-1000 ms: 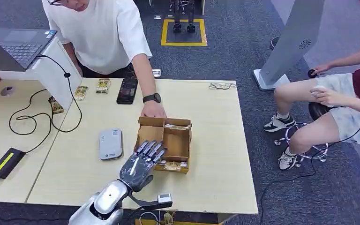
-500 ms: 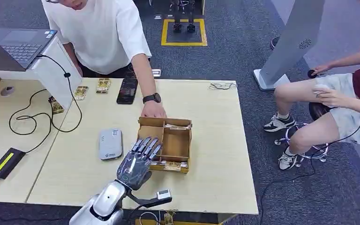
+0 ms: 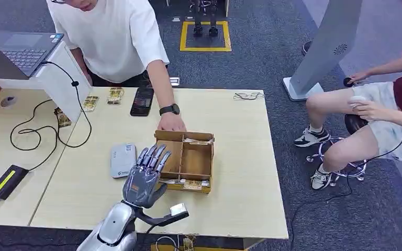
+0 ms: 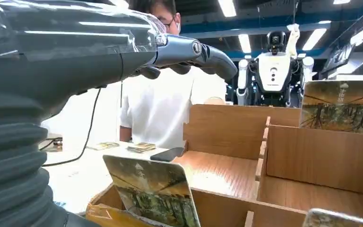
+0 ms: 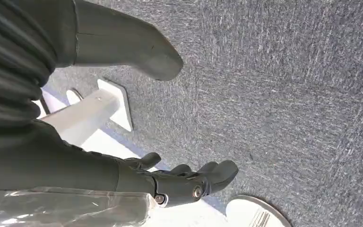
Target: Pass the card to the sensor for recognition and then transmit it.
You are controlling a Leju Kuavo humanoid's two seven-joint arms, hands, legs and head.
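A brown cardboard box (image 3: 199,157) with compartments stands mid-table. Picture cards (image 3: 187,184) stand in its near slot and more cards (image 3: 196,141) in its far slot. My left hand (image 3: 143,178) hovers open, fingers spread, above the box's left near corner, holding nothing. The grey sensor (image 3: 123,160) lies flat just left of the box. In the left wrist view my left hand (image 4: 99,56) reaches over the box wall (image 4: 227,130), with one card (image 4: 153,191) upright close below it and another card (image 4: 342,106) further along. My right hand (image 5: 170,182) hangs over carpet, holding nothing.
A person in white rests a hand (image 3: 171,123) on the box's far edge. A black phone (image 3: 142,101), loose cards (image 3: 115,95), cables (image 3: 42,130), a black adapter (image 3: 5,181) and a laptop (image 3: 21,47) lie to the left. Another person (image 3: 387,110) sits right of the table.
My left hand has risen and moved leftward, from over the box's left compartment to its left near corner. The person's hand has stayed on the box.
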